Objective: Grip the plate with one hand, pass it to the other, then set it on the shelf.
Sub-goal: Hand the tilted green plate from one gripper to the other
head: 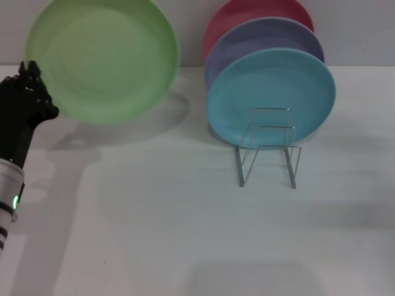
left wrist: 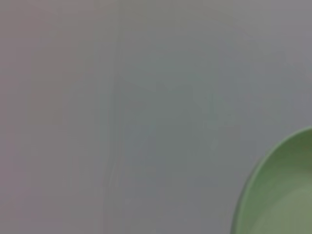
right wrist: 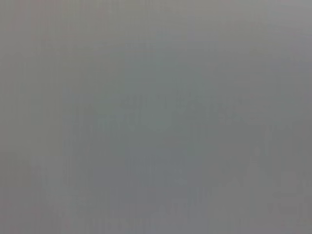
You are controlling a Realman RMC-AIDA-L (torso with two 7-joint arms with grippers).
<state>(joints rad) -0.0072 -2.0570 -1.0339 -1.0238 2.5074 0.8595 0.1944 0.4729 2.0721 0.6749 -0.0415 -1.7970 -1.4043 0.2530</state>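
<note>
Nearest the head camera, at nine o'clock, the left arm rises from the desk, its black gripper clamped on the left rim of the light green plate, which it holds lifted and tilted at eleven o'clock. That looks like the first step done; the handover comes next and calls for the right gripper, which is out of view. At two o'clock the wire shelf stands before three leaning plates.

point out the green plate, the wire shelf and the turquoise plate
green plate (head: 102, 58), head view, middle of its face
wire shelf (head: 267, 148), head view, front upright loops
turquoise plate (head: 271, 86), head view, upper middle of its face
</note>
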